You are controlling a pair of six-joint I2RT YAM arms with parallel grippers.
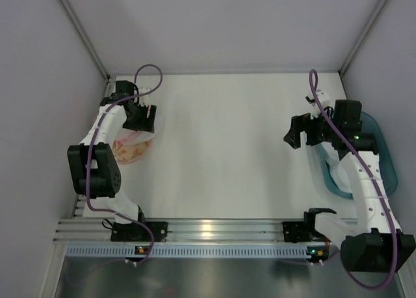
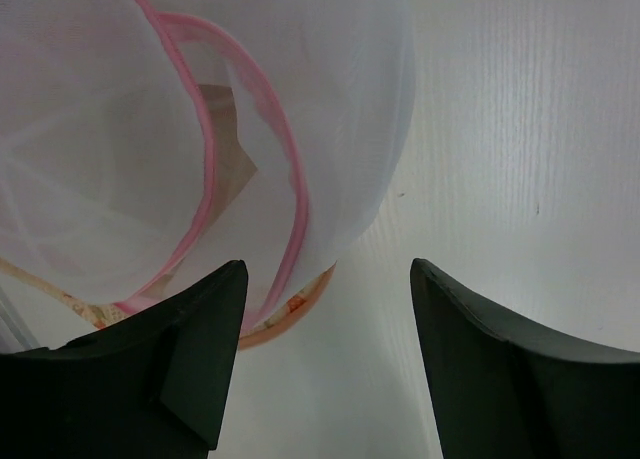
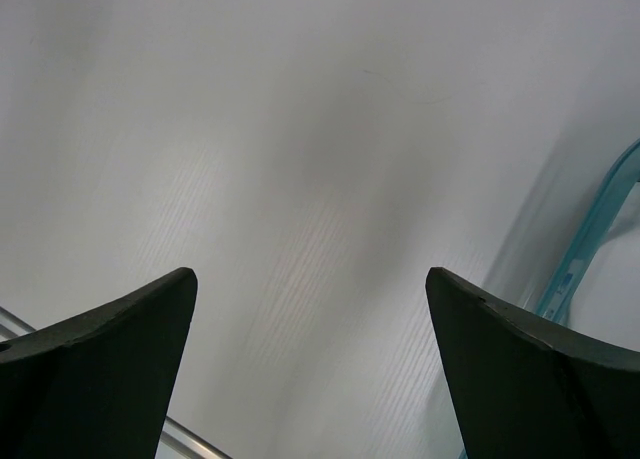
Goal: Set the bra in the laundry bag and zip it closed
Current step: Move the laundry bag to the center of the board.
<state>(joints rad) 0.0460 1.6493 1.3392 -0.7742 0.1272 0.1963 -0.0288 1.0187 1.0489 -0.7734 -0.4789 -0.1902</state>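
Note:
The laundry bag (image 1: 132, 150), white mesh with a pink rim, lies at the table's left side. In the left wrist view the edge of an orange speckled item shows under the bag. My left gripper (image 1: 140, 120) hangs over the bag's far edge, open and empty (image 2: 328, 269), with the mesh just ahead of its left finger. My right gripper (image 1: 297, 134) is open and empty over bare table at the right (image 3: 310, 274). The black bra is not in view in any frame.
A teal plastic tub (image 1: 383, 156) stands at the right edge, partly under the right arm; its rim shows in the right wrist view (image 3: 590, 229). Grey walls close in the back and both sides. An aluminium rail (image 1: 214, 230) runs along the near edge.

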